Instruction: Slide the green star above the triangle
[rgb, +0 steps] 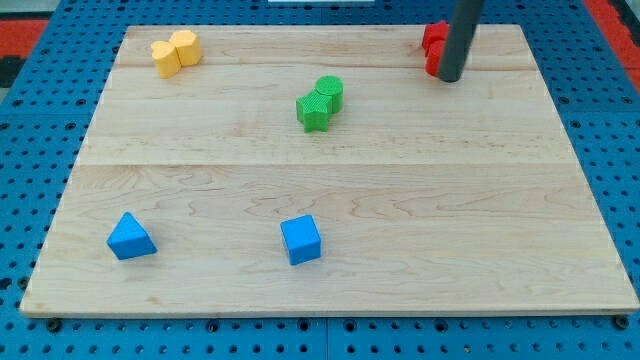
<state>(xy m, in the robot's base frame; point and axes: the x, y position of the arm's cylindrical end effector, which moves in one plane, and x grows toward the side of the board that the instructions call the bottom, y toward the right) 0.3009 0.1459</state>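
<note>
a: where is my tip (450, 78) right now?

b: at the view's top right, touching or just in front of the red blocks (433, 42), which it partly hides. it's a plain rod end, so there is nothing to spread or pinch; it carries nothing and touches no green piece.

a: and the green star (313, 109)?

b: upper middle of the wooden board (340, 180), pressed against a green cylinder (330, 92) that sits just to its upper right. the two look in contact.

a: the triangle?

b: the blue triangle (131, 237) is near the view's bottom left, well apart from the star. a blue cube (301, 240) lies at bottom centre, and two yellow blocks (175, 52) sit at top left.

a: so which step is this?

b: i judge it the approach; the star looks unmoved and the push has not begun.

a: what does the next move call for?

b: getting my tip to the star's right side, then pushing toward the view's left and a little down, so it ends over the triangle. the hard part, i think, is slipping in by the cylinder without dragging it along.
</note>
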